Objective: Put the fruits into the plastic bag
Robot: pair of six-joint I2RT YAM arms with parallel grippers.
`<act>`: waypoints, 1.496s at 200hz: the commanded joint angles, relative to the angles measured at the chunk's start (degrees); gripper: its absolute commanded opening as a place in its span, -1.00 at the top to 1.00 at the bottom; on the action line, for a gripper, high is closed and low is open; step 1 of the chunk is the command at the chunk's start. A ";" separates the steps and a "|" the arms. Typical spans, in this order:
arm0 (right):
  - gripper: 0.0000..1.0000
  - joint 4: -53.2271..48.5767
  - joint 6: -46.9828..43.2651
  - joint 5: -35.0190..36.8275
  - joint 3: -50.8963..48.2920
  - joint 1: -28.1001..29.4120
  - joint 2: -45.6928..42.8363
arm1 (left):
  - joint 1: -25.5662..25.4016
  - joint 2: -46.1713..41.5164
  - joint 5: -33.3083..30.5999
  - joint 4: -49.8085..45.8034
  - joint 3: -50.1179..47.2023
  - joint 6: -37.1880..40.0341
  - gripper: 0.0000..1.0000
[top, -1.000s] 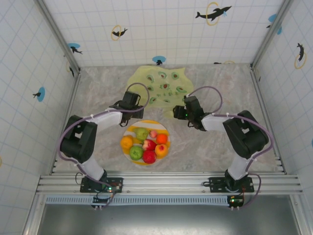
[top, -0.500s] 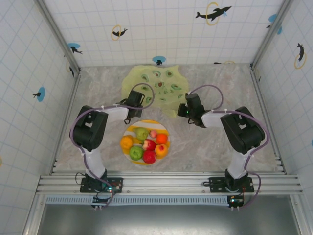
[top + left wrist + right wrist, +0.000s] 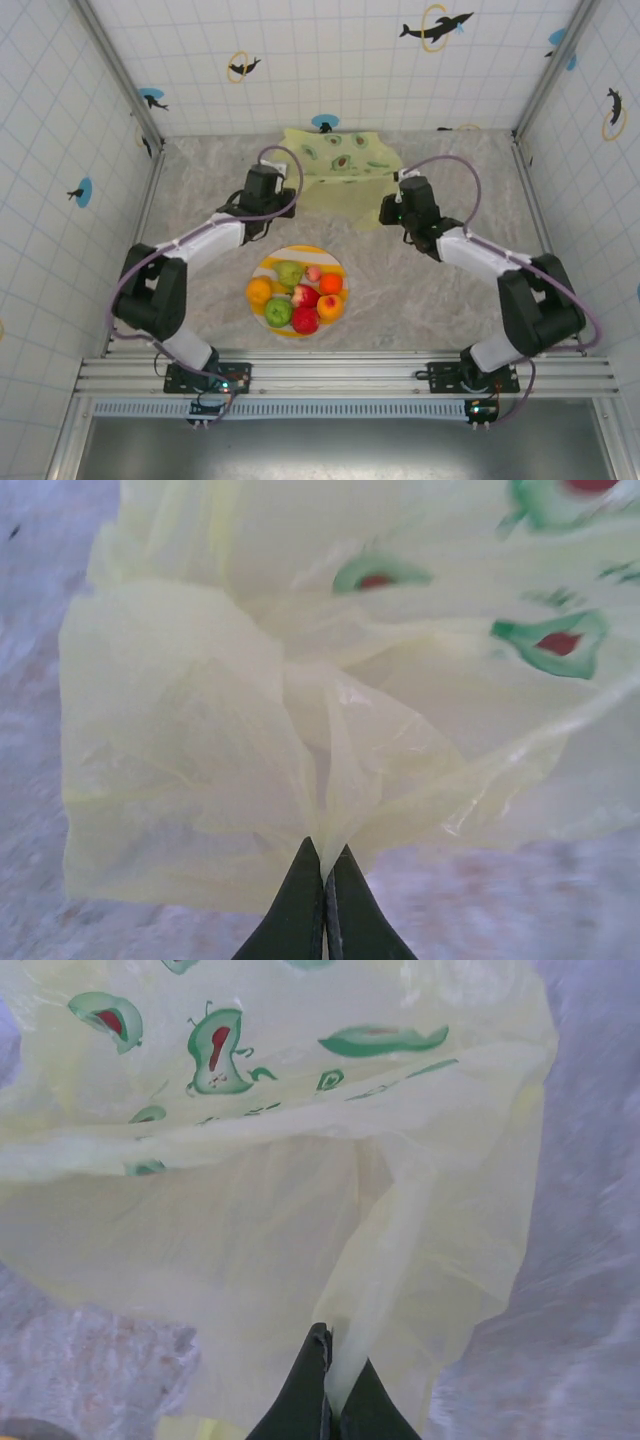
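Plastic bag [image 3: 345, 165] at rear centre, plate [image 3: 300, 249] w/ fruits [image 3: 298, 296] in front — L gripper [image 3: 324, 865] at bag's left, R gripper [image 3: 328, 1365] right

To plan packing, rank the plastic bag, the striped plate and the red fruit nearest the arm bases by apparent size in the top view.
1. plastic bag, only slightly ahead; raised nearer the camera, so unsure against the plate.
2. striped plate.
3. red fruit, clearly smallest.

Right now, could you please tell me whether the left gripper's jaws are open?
No, the left gripper is shut, pinching a fold of the avocado-print plastic bag.
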 commanded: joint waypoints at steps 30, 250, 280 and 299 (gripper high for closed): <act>1.00 -14.81 -12.86 16.71 -4.04 0.81 -14.41 | -0.26 -3.79 23.58 11.94 1.52 -15.02 1.00; -0.99 -20.53 -35.22 16.73 3.53 14.09 -21.27 | -3.94 5.58 34.26 13.36 7.51 -14.59 1.00; -0.99 -16.66 -38.20 8.23 4.15 7.36 -13.89 | -3.95 5.12 35.23 12.99 7.33 -14.45 1.00; -0.99 -12.94 -40.03 5.22 3.90 3.82 -10.37 | -3.88 4.70 35.69 12.92 6.97 -14.24 1.00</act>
